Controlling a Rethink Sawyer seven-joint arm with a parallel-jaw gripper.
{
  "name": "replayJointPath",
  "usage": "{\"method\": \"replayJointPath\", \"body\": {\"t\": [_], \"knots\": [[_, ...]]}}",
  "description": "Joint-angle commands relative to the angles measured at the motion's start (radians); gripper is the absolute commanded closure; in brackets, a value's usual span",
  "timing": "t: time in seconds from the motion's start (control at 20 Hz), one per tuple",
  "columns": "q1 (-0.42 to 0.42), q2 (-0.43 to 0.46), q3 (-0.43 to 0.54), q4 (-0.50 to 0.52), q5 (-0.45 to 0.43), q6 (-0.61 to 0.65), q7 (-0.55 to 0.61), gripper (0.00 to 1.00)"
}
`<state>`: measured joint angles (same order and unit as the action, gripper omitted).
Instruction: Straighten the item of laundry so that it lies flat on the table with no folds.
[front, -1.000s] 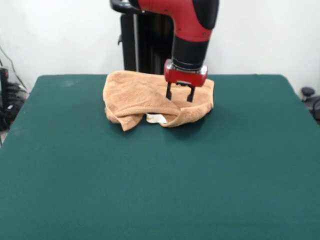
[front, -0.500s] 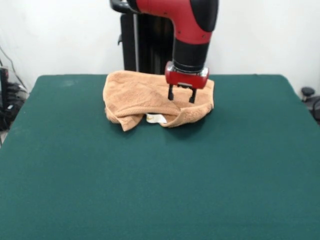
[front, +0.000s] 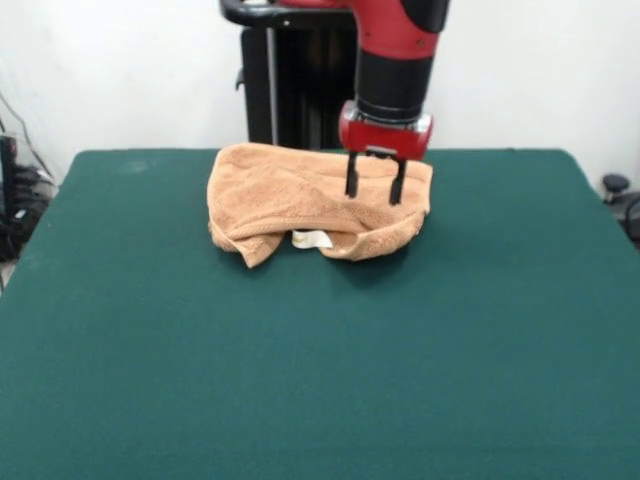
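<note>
Hovering over the towel (front: 300, 200), the gripper (front: 373, 195) is hanging with its fingers parted and empty, probably lining up on the raised fold at the towel's three o'clock side. Bunched toward twelve o'clock, the towel is resting on the green table (front: 320, 370), a white wall standing behind.

Orange-tan towel (front: 290, 195) crumpled, folded over itself (white label (front: 312, 238) at front edge) — on green table (front: 320, 380), far side.

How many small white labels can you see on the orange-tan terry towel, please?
1. The small white label peeks out under the near folded edge of the orange-tan terry towel, between its two hanging corners. Others could be hidden inside the folds.
</note>
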<state>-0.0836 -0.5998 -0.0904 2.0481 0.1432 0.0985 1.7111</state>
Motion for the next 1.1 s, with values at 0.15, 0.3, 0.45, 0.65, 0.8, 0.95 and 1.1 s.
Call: {"method": "replayJointPath", "body": {"t": [0.15, 0.3, 0.45, 0.65, 0.8, 0.95, 1.1], "knots": [[0.063, -0.061, 0.032, -0.005, 0.087, 0.211, 0.234, 0.0], [0.054, -0.057, 0.051, 0.012, 0.106, 0.148, 0.255, 0.0], [0.048, -0.05, 0.064, 0.019, 0.116, 0.109, 0.264, 0.0], [0.05, -0.028, 0.079, 0.032, 0.128, 0.03, 0.284, 0.0], [0.055, -0.017, 0.082, 0.036, 0.135, -0.027, 0.3, 0.0], [0.073, 0.014, 0.073, 0.022, 0.15, -0.093, 0.323, 0.0], [0.078, 0.028, 0.075, 0.029, 0.157, -0.144, 0.329, 0.0]]}}
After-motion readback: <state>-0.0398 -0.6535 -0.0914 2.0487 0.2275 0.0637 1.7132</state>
